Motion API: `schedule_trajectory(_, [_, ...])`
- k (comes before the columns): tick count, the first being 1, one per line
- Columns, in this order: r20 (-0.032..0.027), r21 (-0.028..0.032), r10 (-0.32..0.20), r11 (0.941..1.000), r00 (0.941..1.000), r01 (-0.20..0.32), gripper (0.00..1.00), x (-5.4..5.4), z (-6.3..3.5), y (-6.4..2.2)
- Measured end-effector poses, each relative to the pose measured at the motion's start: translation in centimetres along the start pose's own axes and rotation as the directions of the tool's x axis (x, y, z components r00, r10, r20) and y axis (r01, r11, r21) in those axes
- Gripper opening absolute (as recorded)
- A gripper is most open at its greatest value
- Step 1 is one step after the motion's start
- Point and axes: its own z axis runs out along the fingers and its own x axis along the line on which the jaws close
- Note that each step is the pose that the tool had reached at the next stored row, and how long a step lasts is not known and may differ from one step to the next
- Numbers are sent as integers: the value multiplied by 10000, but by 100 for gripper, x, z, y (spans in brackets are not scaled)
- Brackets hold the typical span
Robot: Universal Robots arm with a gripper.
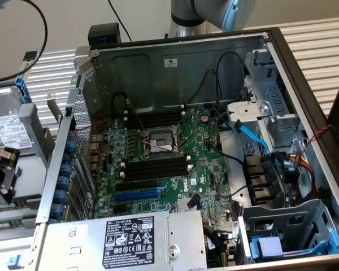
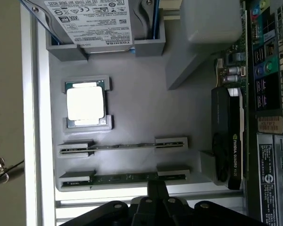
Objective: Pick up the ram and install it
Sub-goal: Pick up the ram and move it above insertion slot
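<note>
Hanging claw [image 2: 156, 189]: nearest the wrist camera, its two dark fingers pressed together, tips right at the edge of the ram [image 2: 125, 178]; whether they pinch it cannot be told
Ram: thin green stick lying on edge in the closest pair of grey holders on the parts tray [image 2: 132, 70], both ends seated
Second stick [image 2: 123, 146]: just beyond the ram and parallel to it, in its own pair of holders
Processor [image 2: 85, 104]: farther along the tray, silver lid up, sitting in a grey frame
Hard drive [image 2: 92, 19]: at the tray's far end, label up
Graphics card [image 2: 228, 141]: black, standing in a grey holder at the tray's right side
Computer case [image 1: 141, 79]: open in the exterior view, motherboard [image 1: 209, 169] exposed
Memory slots [image 1: 155, 166]: long black rows on the motherboard, on both sides of the processor socket [image 1: 158, 142]
Blue slot [image 1: 138, 195]: near the memory slots, on the side towards the power supply [image 1: 130, 240]
</note>
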Motion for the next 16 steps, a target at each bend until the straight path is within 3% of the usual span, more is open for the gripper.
schedule_trajectory(9, [-1,0,0,10000,10000,0,11,31,84,-6])
schedule_trajectory(16, [0,0,0,10000,10000,0,11,33,88,-6])
